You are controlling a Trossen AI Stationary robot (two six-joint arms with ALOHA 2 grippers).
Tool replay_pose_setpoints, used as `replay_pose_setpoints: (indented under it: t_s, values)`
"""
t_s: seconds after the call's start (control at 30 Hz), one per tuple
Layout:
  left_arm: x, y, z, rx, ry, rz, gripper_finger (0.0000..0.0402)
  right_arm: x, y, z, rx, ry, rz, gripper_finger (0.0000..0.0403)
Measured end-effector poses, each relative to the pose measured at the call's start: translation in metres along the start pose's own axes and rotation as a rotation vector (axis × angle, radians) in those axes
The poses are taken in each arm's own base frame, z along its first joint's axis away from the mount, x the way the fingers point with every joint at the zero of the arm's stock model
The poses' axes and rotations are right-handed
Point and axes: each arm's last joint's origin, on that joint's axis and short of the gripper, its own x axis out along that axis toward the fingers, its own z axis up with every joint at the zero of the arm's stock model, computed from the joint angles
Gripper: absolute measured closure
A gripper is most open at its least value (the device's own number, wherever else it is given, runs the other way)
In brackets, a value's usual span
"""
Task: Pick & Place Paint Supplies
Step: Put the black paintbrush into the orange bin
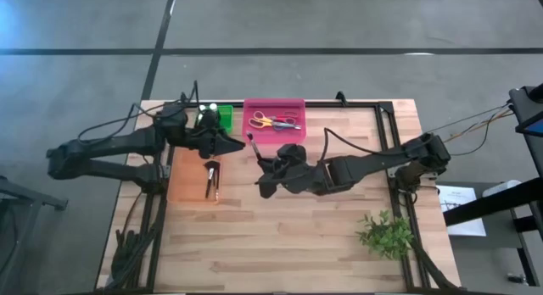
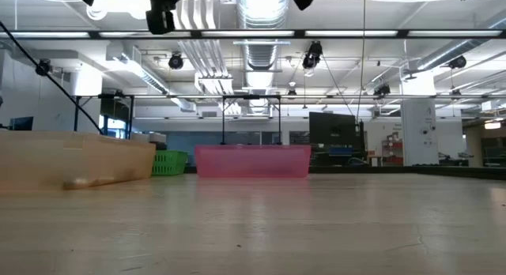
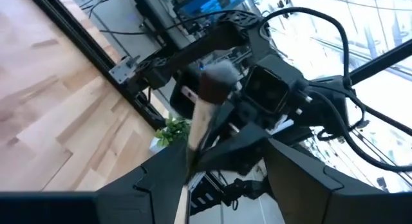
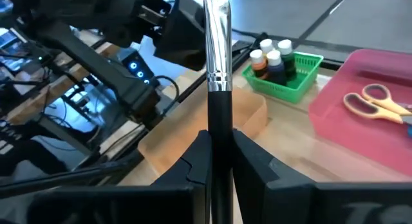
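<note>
Both grippers meet mid-air: right gripper pinches a slim, metal-ferruled brush; left gripper is part open at its tip.

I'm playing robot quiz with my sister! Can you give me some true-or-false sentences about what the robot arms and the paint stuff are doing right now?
1. The right tool grips a slim dark-handled brush with a silver band. True.
2. The scissors with yellow handles lie in the green mesh basket. False: they lie in the pink plastic tray.
3. The small paint bottles stand in the green mesh basket. True.
4. The green leafy plant sprig sits in the shallow tan tray. False: it lies on the wooden table, near the right arm's side.
5. The shallow tan tray holds a brush. True.
</note>
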Motion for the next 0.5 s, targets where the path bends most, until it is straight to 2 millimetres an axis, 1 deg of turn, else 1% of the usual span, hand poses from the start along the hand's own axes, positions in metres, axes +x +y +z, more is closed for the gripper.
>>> replay_pose_setpoints:
  t_s: [0.23, 0.37, 0.5]
  values:
    - [0.016, 0.008, -0.001, -0.002, 0.024, -0.009, 0.0186, 0.006, -0.003, 0.006, 0.006, 0.000, 0.012, 0.0373]
    - [0.023, 0.010, 0.002, 0.016, 0.003, -0.039, 0.0186, 0.008, -0.004, 0.007, 0.009, 0.012, 0.029, 0.0373]
    - [0.032, 0.014, 0.002, 0.010, 0.011, -0.036, 0.0186, 0.012, -0.005, 0.005, 0.011, 0.015, 0.020, 0.0373]
